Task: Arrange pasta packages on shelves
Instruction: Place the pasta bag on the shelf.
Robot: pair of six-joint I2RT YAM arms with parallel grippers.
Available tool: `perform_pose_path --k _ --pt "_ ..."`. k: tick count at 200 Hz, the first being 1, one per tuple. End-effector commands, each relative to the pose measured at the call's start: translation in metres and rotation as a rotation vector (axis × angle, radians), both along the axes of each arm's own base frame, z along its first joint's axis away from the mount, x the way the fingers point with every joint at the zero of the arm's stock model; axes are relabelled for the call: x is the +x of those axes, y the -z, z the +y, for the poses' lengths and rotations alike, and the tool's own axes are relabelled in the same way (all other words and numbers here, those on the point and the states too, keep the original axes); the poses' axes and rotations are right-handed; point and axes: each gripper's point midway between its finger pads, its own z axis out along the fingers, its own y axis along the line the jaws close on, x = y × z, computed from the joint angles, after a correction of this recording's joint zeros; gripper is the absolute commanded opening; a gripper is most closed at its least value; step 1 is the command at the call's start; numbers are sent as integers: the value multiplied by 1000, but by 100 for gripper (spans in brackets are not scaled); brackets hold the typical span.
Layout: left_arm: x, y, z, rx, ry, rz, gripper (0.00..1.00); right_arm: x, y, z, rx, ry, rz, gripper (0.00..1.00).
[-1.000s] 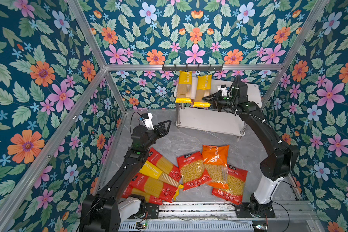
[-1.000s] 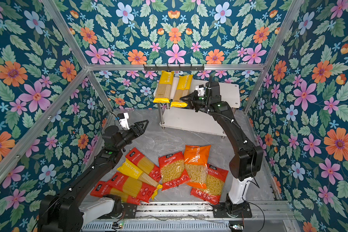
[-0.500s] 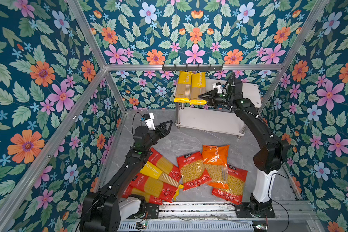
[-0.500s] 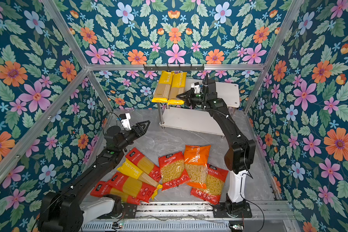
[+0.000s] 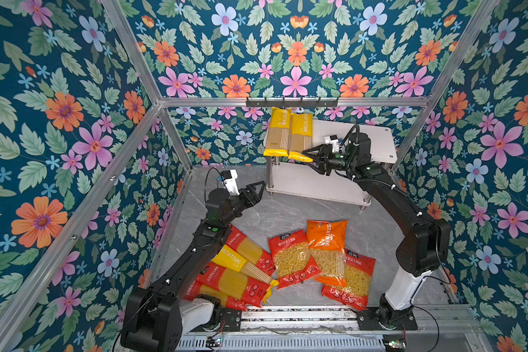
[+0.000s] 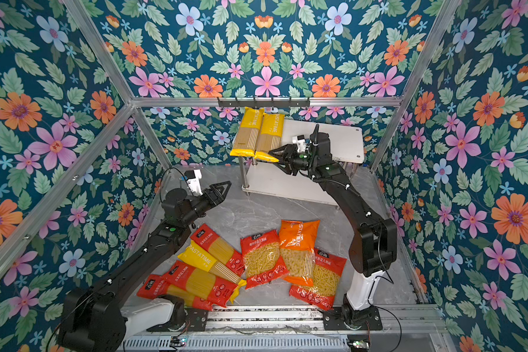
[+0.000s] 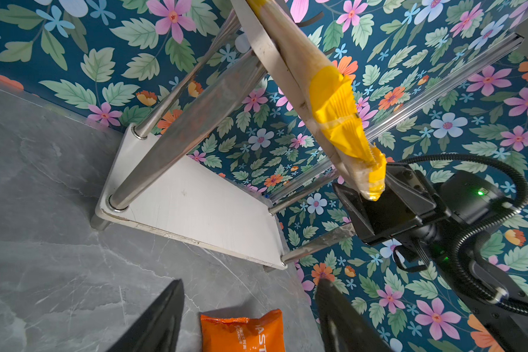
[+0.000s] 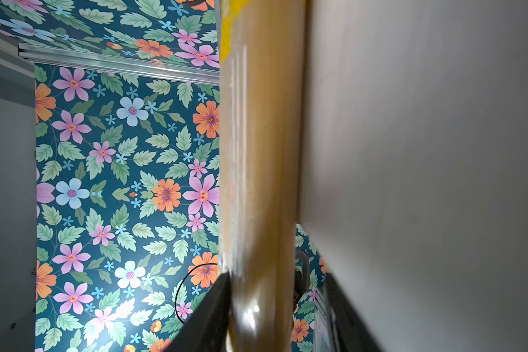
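Note:
Two yellow spaghetti pasta packages (image 5: 279, 134) (image 5: 301, 135) lie side by side on the left end of the top board of the shelves (image 5: 375, 143), their front ends hanging over its edge. My right gripper (image 5: 306, 156) stands open around the front end of the right-hand one (image 8: 256, 152); one finger touches it and the other stands apart. Over the table near the lower board (image 5: 302, 183), my left gripper (image 5: 259, 191) is open and holds nothing. On the table lie long red packs (image 5: 235, 282), a yellow one (image 5: 241, 265), two red short-pasta bags (image 5: 293, 262) and an orange bag (image 5: 326, 243).
A black hook rail (image 5: 291, 102) runs along the back frame just above the shelves. Flowered walls and aluminium posts (image 5: 171, 134) close in the grey marble table (image 5: 287, 213). A metal rail (image 5: 287, 317) borders the front edge.
The right gripper swung the second yellow pack left until it lay against the first, then its jaws opened. The left arm has barely moved.

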Motion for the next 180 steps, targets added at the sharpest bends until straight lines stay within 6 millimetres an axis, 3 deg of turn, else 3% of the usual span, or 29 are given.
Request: perform_pose_path --k 1,30,56,86,98,140,180 --pt "1 -3 -2 19 -7 -13 71 -8 -8 5 35 -38 -6 41" --pt "-1 -5 -12 36 -4 -13 71 5 -13 8 53 -37 -15 25" --pt "-4 -6 -18 52 -8 -10 71 19 -20 13 67 -36 -26 18" --pt "-6 -6 -21 67 -13 -6 71 31 -22 14 69 -33 -32 17" --pt "-7 -5 -22 76 -15 -6 71 32 -22 14 69 -37 -35 21" --pt "-7 -6 -19 105 -32 -6 71 14 -23 11 93 -57 -53 56" --pt "-13 6 -3 157 -96 31 71 -21 -24 8 95 -62 -94 65"
